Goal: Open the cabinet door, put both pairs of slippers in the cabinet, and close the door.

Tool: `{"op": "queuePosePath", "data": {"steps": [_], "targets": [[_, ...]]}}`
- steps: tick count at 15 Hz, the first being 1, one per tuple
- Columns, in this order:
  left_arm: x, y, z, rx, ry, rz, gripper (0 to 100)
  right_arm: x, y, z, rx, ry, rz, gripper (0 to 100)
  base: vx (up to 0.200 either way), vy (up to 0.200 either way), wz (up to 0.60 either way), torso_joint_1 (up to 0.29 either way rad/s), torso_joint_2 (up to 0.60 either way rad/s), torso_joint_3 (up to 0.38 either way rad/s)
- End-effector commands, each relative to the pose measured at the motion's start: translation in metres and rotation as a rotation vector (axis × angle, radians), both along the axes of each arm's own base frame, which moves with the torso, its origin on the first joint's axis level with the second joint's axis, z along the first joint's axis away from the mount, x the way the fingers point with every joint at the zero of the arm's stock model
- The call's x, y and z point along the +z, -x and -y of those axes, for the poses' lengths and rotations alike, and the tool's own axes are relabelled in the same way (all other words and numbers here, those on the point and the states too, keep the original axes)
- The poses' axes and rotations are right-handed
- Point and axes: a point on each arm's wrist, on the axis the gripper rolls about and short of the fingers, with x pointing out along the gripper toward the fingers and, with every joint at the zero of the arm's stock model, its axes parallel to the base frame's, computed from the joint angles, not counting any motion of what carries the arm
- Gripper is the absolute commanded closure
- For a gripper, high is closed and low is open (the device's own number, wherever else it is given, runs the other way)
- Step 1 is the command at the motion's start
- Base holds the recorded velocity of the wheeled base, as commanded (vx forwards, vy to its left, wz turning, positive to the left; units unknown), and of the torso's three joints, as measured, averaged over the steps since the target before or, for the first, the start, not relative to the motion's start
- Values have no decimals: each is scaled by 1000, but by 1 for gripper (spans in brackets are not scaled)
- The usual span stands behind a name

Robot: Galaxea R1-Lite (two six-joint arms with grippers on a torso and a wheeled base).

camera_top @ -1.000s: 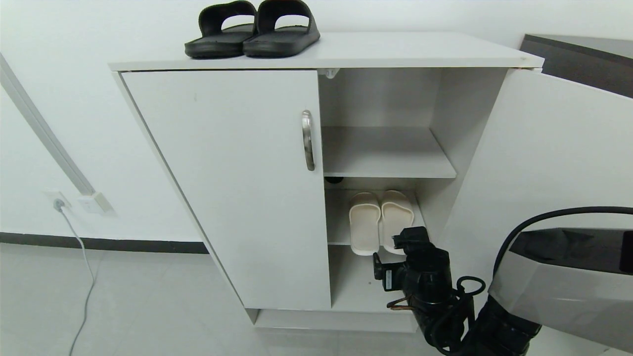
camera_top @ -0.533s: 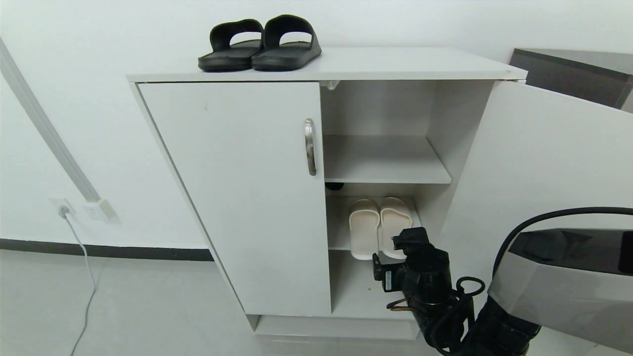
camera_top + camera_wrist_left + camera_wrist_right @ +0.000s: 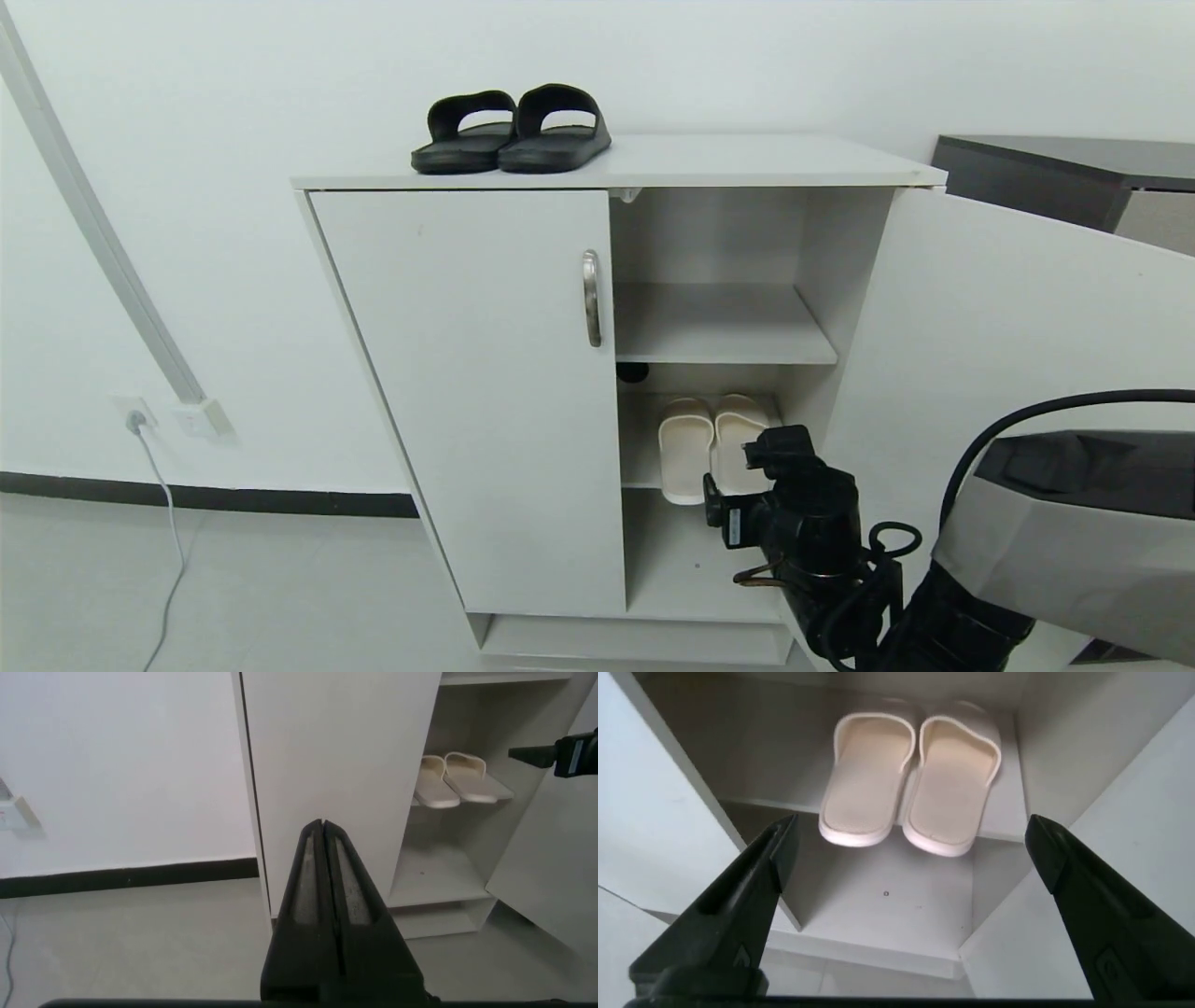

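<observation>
The right gripper (image 3: 912,829) hangs low in front of the cabinet's open right half, its fingers (image 3: 738,905) spread wide with nothing between them. Straight ahead of it, the cream slippers (image 3: 910,779) lie side by side on the lower shelf (image 3: 766,775), touching each other, their near ends poking a little over the shelf's front edge. Below them is the cabinet's bare bottom board (image 3: 878,905).

The left gripper (image 3: 322,833) is closed, its two fingers pressed flat together and holding nothing. It sits over the floor (image 3: 140,933), well apart from the cabinet, facing the lower part of the left door (image 3: 336,756).

The cabinet (image 3: 747,161) stands against a white wall (image 3: 187,140). Its left door is closed and has a metal handle (image 3: 591,299) by its inner edge. Its right door (image 3: 980,327) is swung wide open. The upper shelf (image 3: 724,327) has nothing on it that I can see. Just under it, a small dark thing (image 3: 632,371) shows at the door's edge, and I cannot tell what it is.

The black slippers (image 3: 512,131) sit as a pair on top of the cabinet, over its left half. A socket (image 3: 135,418) with a cable (image 3: 168,541) is low on the wall.
</observation>
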Motion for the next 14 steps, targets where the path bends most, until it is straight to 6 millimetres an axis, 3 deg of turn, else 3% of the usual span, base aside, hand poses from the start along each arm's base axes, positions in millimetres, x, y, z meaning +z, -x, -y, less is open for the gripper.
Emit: {"op": "queuePosePath", "data": {"steps": [1,4,7,14], "targets": [[0,0,0,0,1,-1,100,24,11,3,18,-23,37,0,0,0,0,0,0,0],[0,0,0,0,1,-3,100,45,35,7,64,-17,41,0,0,0,0,0,0,0],[0,0,0,0,1,-3,100,47,44,6,84,-12,34,0,0,0,0,0,0,0],[0,0,0,0,1,-1,100,37,48,7,93,18,4,0,0,200,0,4,4,1]]}}
